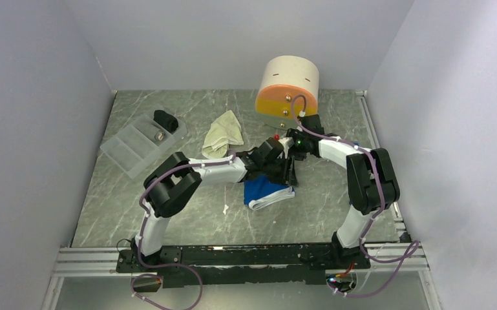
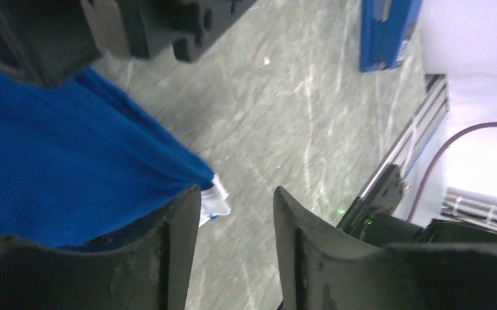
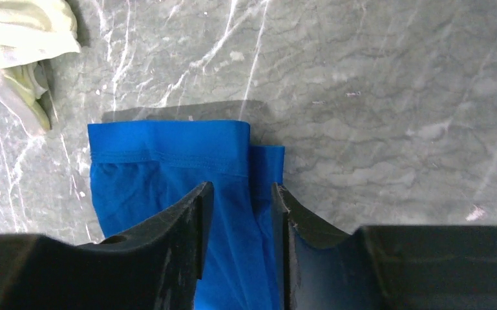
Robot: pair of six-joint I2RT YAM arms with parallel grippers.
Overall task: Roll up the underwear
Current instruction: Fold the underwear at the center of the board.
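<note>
Top view: your left arm (image 1: 216, 169) and right arm (image 1: 336, 150) meet over mid-table, the right tips above the far edge of the blue underwear (image 1: 268, 192), the left tips by its near right corner. It lies flat on the table (image 1: 168, 213), white trim toward the bases. The cream underwear (image 1: 223, 134) lies crumpled farther back and to the left, apart from the blue piece. A clear tray (image 1: 136, 147) sits at far left with a black bundle (image 1: 166, 119) in its far compartment. A cream chest with orange, yellow and green drawers stands at the back. Left wrist view: your left gripper (image 2: 236, 194) has its fingers apart, with bare table showing through the gap. The blue cloth lies against the outer side of one finger, not between the two, and a white corner of trim pokes out beside that fingertip. Right wrist view: your right gripper (image 3: 242, 188) also has its fingers apart, directly over the blue piece. The cloth lies flat here, with its folded hem at the far side. Blue fabric shows through the gap, and neither finger visibly pinches it. The cream piece sits at upper left.
</note>
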